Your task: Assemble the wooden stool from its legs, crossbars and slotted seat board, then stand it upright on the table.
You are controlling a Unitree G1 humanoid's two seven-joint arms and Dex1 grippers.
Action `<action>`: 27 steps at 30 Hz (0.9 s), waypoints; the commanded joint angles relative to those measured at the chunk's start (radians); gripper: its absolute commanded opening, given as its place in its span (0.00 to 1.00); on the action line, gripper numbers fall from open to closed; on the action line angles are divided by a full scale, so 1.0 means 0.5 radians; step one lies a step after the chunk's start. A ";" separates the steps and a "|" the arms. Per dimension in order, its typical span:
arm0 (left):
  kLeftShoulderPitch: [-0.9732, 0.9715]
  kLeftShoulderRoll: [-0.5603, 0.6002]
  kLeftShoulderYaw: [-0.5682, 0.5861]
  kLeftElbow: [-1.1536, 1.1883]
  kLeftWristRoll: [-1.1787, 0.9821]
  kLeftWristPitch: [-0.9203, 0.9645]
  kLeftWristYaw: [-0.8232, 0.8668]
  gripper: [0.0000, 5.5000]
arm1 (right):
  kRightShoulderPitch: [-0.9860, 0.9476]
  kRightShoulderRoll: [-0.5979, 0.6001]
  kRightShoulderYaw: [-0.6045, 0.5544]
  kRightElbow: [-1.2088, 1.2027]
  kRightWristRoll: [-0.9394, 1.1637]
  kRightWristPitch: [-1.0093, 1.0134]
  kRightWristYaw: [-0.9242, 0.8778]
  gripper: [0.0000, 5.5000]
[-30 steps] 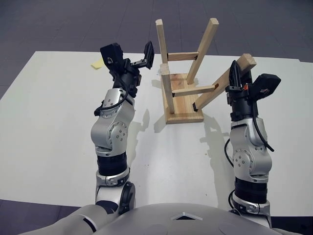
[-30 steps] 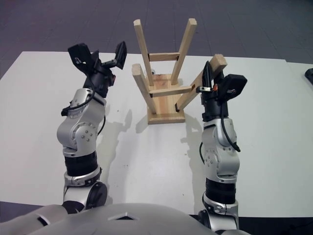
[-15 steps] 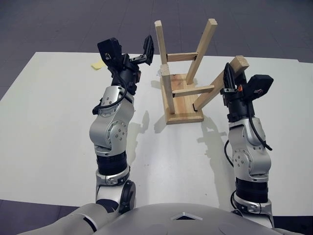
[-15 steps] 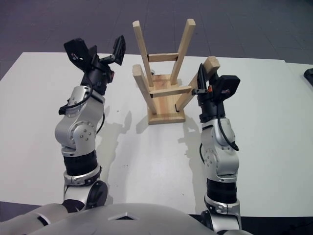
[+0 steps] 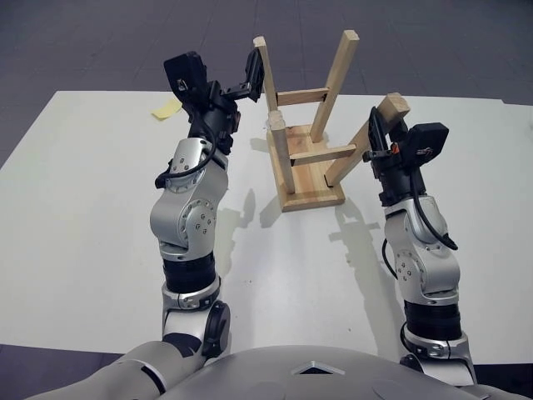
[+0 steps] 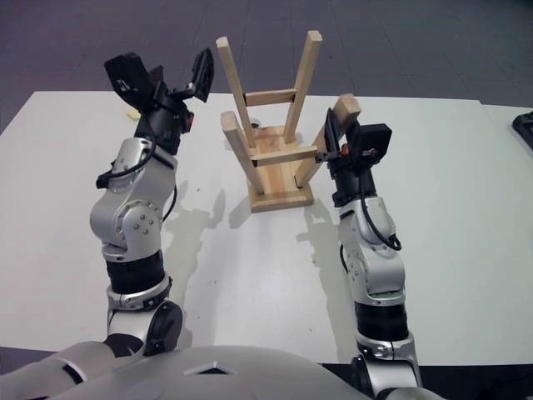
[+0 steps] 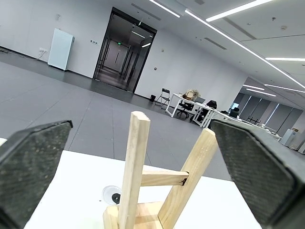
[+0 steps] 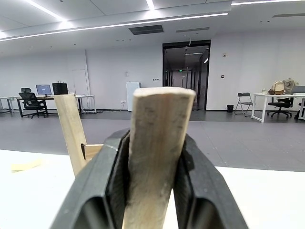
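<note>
While the stool (image 5: 306, 155) sat upside down, the right hand (image 5: 377, 138) clamped its upward-slanting leg (image 5: 393, 109); the left hand (image 5: 218, 79) gaped empty.

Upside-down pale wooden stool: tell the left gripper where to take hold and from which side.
Probably the far left wooden leg near its free top, above the wooden crossbar, approached from the robot's left. That leg stands nearly upright with flat faces for the fingers, the open left gripper is beside it, and the right gripper holds the opposite leg.

Strip lights (image 8: 119, 25) brighten white walls (image 8: 107, 71), grey floor (image 7: 43, 102), desks (image 8: 267, 95) and chairs (image 8: 244, 101).
</note>
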 commanded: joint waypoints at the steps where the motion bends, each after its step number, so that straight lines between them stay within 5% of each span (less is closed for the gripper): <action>1: -0.134 -0.011 0.005 0.045 -0.024 0.015 -0.002 0.98 | 0.254 -0.228 0.313 0.559 -0.260 0.691 0.137 0.20; 15: -0.143 -0.025 0.037 0.116 -0.001 -0.056 0.000 0.98 | 0.188 -0.215 0.240 0.532 -0.245 0.680 0.273 0.59; 24: -0.117 0.124 0.301 0.124 0.031 -0.167 0.064 0.98 | 0.154 -0.429 -0.617 -0.125 0.849 0.556 0.997 0.84; 27: -0.149 0.205 0.399 0.193 0.043 -0.230 0.074 0.98 | -0.212 -0.457 -0.832 -0.150 1.248 0.601 0.896 0.91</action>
